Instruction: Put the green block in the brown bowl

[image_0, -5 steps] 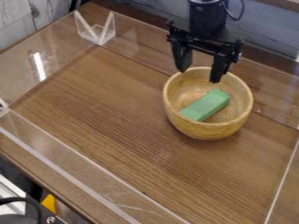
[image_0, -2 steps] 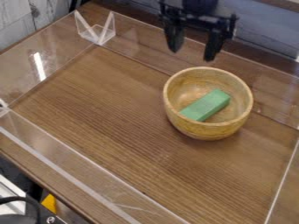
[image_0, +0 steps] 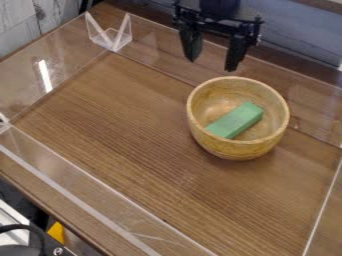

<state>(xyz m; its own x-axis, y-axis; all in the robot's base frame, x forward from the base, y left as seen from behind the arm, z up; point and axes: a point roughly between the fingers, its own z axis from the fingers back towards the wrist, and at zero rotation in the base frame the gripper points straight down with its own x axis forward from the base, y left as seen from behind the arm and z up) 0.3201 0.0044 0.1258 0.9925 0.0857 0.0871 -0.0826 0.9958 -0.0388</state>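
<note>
Wooden table (image_0: 120, 130), clear-walled: unchanged. Brown bowl (image_0: 239, 118) taken as landmark; it has not shifted. Gripper (image_0: 214, 50) stood directly over the bowl's far rim a second ago; it has since risen and drawn back beyond it, now well clear, fingers spread wide and holding nothing. Green block (image_0: 233, 122) lies flat inside the bowl, untouched. Judgement: placement complete, arm retreating

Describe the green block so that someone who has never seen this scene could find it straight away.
Start at the wooden table with clear walls around it. Toward its right side sits a round brown bowl, the only dish there. The green block lies inside it, tilted against the bowl's inner slope: a small bright green bar, the one vivid colour among the browns.
</note>
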